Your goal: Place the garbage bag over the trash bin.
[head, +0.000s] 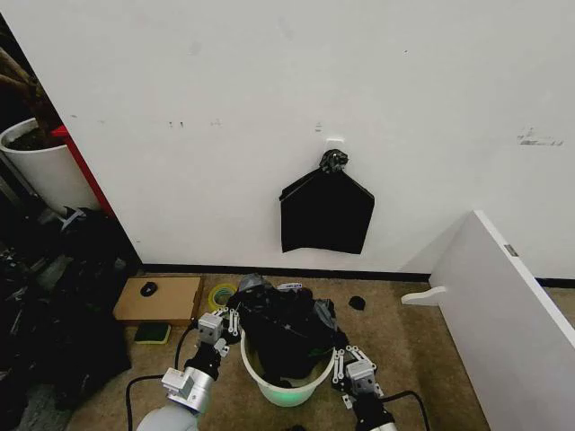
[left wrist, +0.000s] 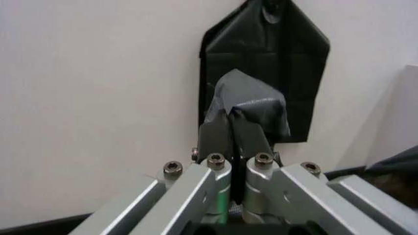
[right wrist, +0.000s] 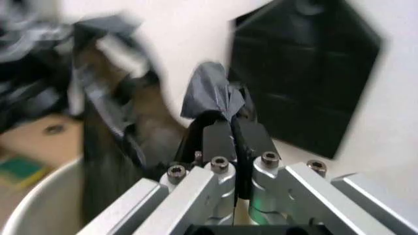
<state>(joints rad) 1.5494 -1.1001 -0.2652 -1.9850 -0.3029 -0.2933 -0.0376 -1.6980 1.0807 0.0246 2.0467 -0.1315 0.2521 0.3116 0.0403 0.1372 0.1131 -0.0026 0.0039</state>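
The trash bin (head: 280,391), a round white bucket with a green tint at its base, stands on the floor between my two arms. The garbage bag (head: 286,330), crinkled glossy black plastic, bulges up out of the bin's mouth. My left gripper (head: 230,321) is shut on the bag's edge at the bin's left rim; its fingers (left wrist: 222,139) pinch a fold of black plastic (left wrist: 251,100). At the right rim my right gripper (head: 336,357) is shut on the opposite edge, with a tuft of bag (right wrist: 210,93) poking above its fingers (right wrist: 220,139). The bin's rim (right wrist: 39,196) curves below.
A flat black bundle with a knotted top (head: 326,211) hangs on the white wall behind. A leaning white board (head: 503,305) stands to the right. On the left lie a cardboard box (head: 160,299), a tape roll (head: 220,294), dark clutter and a white plant pot (head: 45,171).
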